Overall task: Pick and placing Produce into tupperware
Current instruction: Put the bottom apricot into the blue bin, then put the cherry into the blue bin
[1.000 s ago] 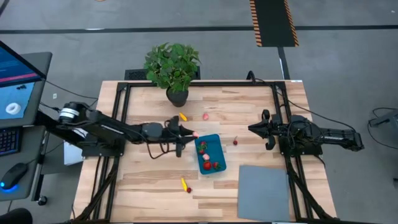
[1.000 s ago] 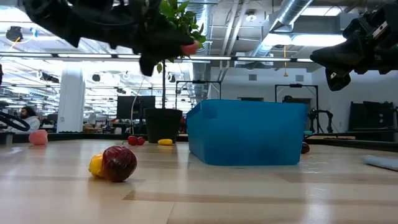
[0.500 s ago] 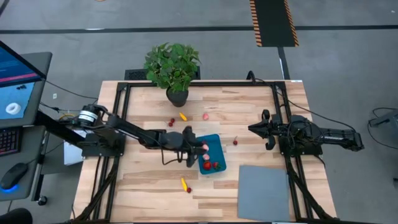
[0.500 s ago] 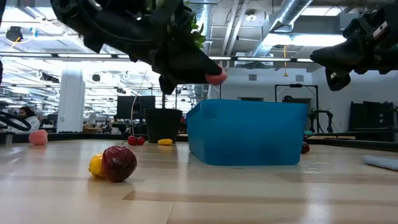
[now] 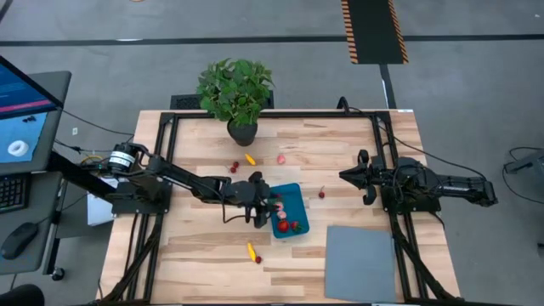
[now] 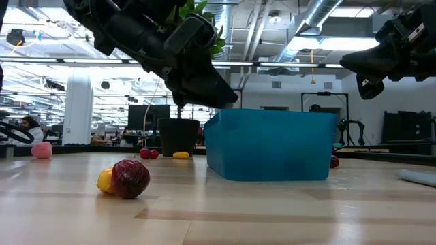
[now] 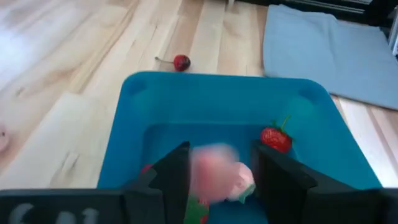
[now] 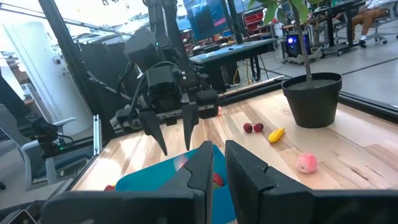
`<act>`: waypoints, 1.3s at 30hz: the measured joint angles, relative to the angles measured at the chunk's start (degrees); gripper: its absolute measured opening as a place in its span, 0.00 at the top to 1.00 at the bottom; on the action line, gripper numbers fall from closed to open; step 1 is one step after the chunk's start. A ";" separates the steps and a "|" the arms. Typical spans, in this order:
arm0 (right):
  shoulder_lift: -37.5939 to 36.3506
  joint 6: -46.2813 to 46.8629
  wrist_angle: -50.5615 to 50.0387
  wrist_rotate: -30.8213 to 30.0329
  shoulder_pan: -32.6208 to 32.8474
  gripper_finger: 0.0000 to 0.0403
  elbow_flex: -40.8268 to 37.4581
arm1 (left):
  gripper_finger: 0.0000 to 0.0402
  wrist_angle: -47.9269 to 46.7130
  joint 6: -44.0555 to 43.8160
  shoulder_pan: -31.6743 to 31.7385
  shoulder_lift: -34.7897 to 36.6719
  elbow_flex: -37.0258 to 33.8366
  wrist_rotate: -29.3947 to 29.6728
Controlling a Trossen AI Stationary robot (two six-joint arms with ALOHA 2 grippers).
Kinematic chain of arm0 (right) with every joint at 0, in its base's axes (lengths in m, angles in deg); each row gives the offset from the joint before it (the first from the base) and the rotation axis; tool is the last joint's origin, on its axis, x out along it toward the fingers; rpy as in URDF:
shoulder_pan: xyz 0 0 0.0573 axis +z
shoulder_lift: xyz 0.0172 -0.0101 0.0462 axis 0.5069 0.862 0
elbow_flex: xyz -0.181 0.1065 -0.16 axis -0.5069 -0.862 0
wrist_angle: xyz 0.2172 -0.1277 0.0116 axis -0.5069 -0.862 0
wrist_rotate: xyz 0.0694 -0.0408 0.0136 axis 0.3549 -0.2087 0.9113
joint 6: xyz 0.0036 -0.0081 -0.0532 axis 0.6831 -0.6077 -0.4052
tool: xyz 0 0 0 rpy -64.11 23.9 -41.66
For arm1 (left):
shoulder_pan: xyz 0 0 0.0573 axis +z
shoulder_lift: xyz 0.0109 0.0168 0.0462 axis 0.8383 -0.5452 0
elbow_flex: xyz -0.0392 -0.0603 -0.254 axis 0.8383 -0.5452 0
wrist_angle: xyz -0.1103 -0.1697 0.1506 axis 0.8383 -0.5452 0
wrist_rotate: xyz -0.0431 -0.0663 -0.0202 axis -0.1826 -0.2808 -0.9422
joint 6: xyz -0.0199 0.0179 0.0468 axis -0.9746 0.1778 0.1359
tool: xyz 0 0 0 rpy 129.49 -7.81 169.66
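pale wooden slatted tabletop (image 5: 204, 246) on a black frame, grey floor around it, a leafy green potted plant (image 5: 235, 90) at the far edge and a flat grey rectangular mat (image 5: 360, 252) at the near right corner. small shallow teal-blue plastic tub (image 5: 287, 210) sits mid-table. left gripper (image 5: 265, 206) hangs over the tub's left rim, fingers spread; in its wrist view a blurred pink piece of produce (image 7: 219, 175) sits loose between them above the tub floor, apparently just let go. inside the tub: a red strawberry (image 7: 276, 138) and a few more red pieces (image 5: 289, 226). remaining on the wood: a yellow piece with a dark red one (image 5: 254, 253) near the front, a cherry (image 5: 321, 194) just right of the tub, and a yellow piece (image 5: 249, 158), a pink piece (image 5: 281, 158) and a red pair (image 5: 234, 167) near the plant. right gripper (image 5: 360, 177) waits well right of the tub, fingers close together, empty. judgement: roughly halfway.
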 joint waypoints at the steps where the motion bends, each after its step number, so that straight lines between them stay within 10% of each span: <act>1: 0.00 -0.01 0.01 0.01 0.00 0.84 -0.01 | 0.58 0.33 0.12 0.17 0.00 0.00 0.12; 17: 0.00 -0.02 0.02 -0.01 0.00 0.84 0.00 | 0.59 -1.31 3.05 2.06 5.05 -0.17 0.31; 39: 0.01 0.00 0.04 -0.01 0.00 0.84 -0.01 | 0.65 -35.91 10.09 -2.36 47.84 -0.63 9.40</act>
